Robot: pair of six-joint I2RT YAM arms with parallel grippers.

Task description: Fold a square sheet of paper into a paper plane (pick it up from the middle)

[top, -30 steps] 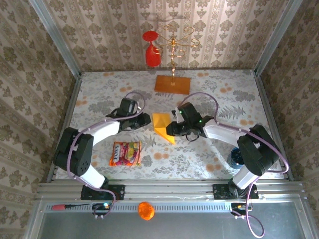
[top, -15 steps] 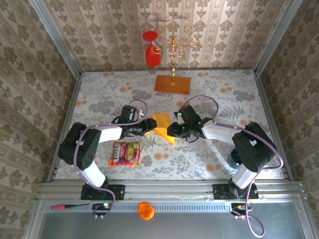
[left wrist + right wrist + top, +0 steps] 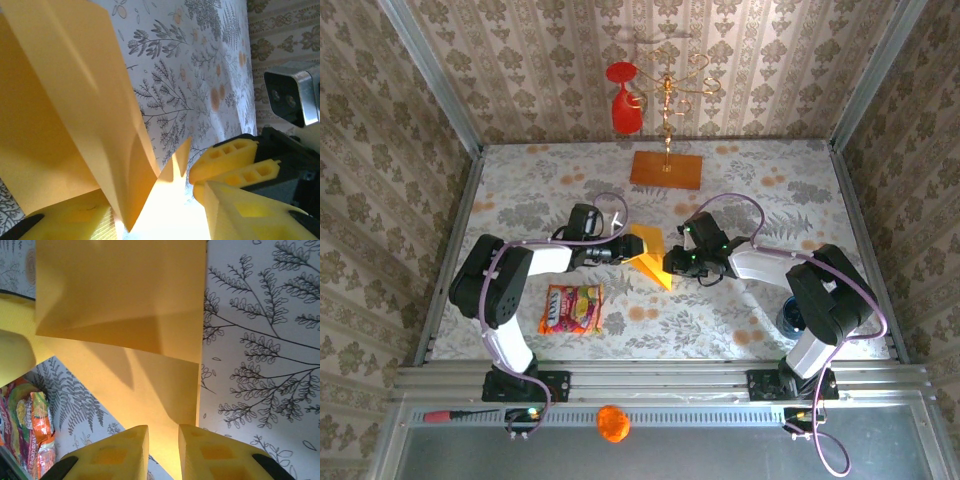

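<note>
The yellow-orange sheet of paper point(image 3: 648, 254) lies partly folded in the middle of the table, its flaps standing up and one point toward the near side. My left gripper point(image 3: 623, 250) is at its left edge. In the left wrist view a raised flap point(image 3: 85, 115) rises between my left gripper's point(image 3: 150, 212) wide-apart jaws, so it is open around that flap. My right gripper point(image 3: 670, 263) is at the paper's right edge. Its fingers point(image 3: 117, 452) are nearly together over the paper's point(image 3: 125, 310) edge.
A colourful snack packet point(image 3: 572, 308) lies near the left arm. A brownish-orange board point(image 3: 666, 169) with a gold stand and a hanging red glass point(image 3: 623, 100) stands at the back. A blue object point(image 3: 790, 318) sits by the right arm's base.
My left arm has swung right from beside the paper until its gripper reaches the paper's left edge. The right gripper has stayed a little open and shifted a little right.
</note>
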